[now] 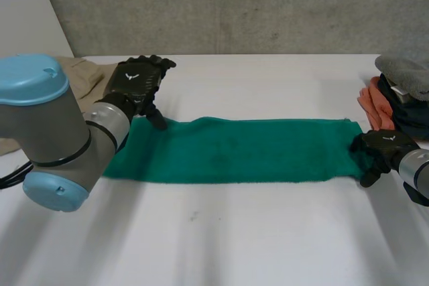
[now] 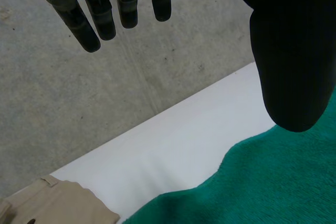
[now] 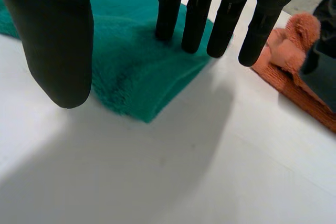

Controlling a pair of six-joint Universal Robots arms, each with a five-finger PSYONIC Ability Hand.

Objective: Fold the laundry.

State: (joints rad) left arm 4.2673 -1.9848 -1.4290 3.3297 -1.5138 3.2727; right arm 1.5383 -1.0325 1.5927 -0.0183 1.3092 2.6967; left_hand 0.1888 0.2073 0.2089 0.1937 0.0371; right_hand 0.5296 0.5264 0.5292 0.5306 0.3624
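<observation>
A green towel (image 1: pixel 234 151) lies as a long flat strip across the middle of the white table (image 1: pixel 221 239). My left hand (image 1: pixel 136 80) is at the towel's far left corner. Its fingers (image 2: pixel 100 14) are straight and held above the table, and its thumb (image 2: pixel 291 61) is over the green towel (image 2: pixel 262 182), so the hand is open. My right hand (image 1: pixel 379 147) is at the towel's right end. Its straight fingers (image 3: pixel 197 14) rest on the green towel (image 3: pixel 136 72) near the end corner. The thumb (image 3: pixel 58 40) hangs just above the near edge, holding nothing.
A beige garment (image 1: pixel 84 78) lies behind my left hand at the table's left; its edge (image 2: pixel 52 203) is beside the towel. A pile of grey (image 1: pixel 405 72), orange (image 1: pixel 372 102) and dark clothes is at the right edge, with the orange cloth (image 3: pixel 291 51) close beyond my right fingertips.
</observation>
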